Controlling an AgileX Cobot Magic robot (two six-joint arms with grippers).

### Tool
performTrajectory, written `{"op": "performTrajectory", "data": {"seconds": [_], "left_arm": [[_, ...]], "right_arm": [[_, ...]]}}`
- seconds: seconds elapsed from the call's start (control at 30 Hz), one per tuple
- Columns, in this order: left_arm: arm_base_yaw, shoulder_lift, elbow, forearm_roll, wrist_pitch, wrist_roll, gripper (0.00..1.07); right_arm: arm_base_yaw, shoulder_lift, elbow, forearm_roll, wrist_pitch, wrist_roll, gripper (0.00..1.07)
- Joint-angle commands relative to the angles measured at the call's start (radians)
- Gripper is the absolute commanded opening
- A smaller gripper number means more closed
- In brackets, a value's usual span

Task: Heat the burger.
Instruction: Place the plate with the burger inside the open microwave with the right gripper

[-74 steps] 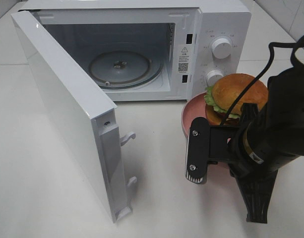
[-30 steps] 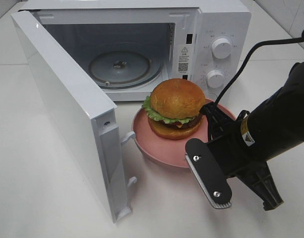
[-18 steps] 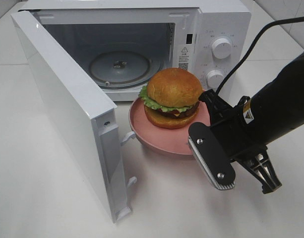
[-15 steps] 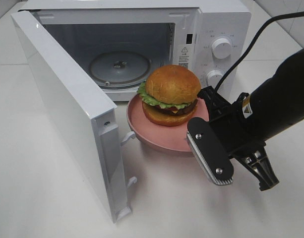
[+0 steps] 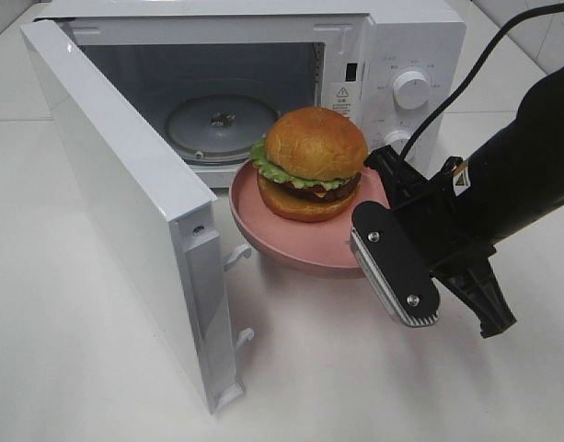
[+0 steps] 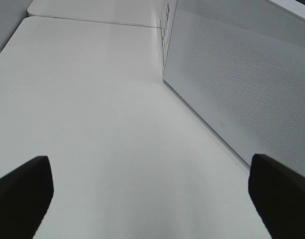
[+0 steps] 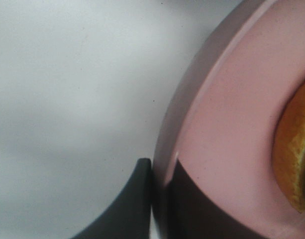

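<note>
The burger (image 5: 311, 164), with a brown bun and green lettuce, sits on a round pink plate (image 5: 272, 238). The plate hangs above the table just in front of the open microwave (image 5: 392, 37). My right gripper (image 5: 381, 177) is shut on the plate's right rim. In the right wrist view the fingers of the right gripper (image 7: 159, 196) pinch the plate (image 7: 227, 124) at its rim, with the burger (image 7: 297, 154) at the frame's edge. My left gripper (image 6: 151, 199) is open above bare table, with nothing between its fingertips (image 6: 23, 191).
The microwave's door (image 5: 125, 175) stands swung out to the left, with its latch hooks facing the plate. The glass turntable (image 5: 222, 124) lies inside the cavity. Two knobs (image 5: 412, 87) sit on the right panel. A white dotted panel of the microwave (image 6: 242, 84) is beside my left gripper.
My right gripper has carried the plate with the burger leftward and toward the microwave opening, slightly higher. The door has not moved.
</note>
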Motion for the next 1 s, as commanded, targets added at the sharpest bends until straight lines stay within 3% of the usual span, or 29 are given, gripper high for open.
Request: {"op": "performTrajectory", "data": {"seconds": [0.03,0.53,1.0], "left_arm": [[0.001,-0.001,0.0,-0.008,0.004,-0.002,1.0],[0.001,-0.001,0.0,-0.008,0.004,-0.002,1.0],[0.001,-0.001,0.0,-0.008,0.004,-0.002,1.0]], "right_arm": [[-0.003,-0.007,-0.018,-0.012,-0.061,-0.013,0.0],[-0.001,-0.006,-0.022,-0.012,-0.105,-0.012,0.0],[0.011,0.045,-0.116,-0.012,-0.084,-0.009,0.0]]}}
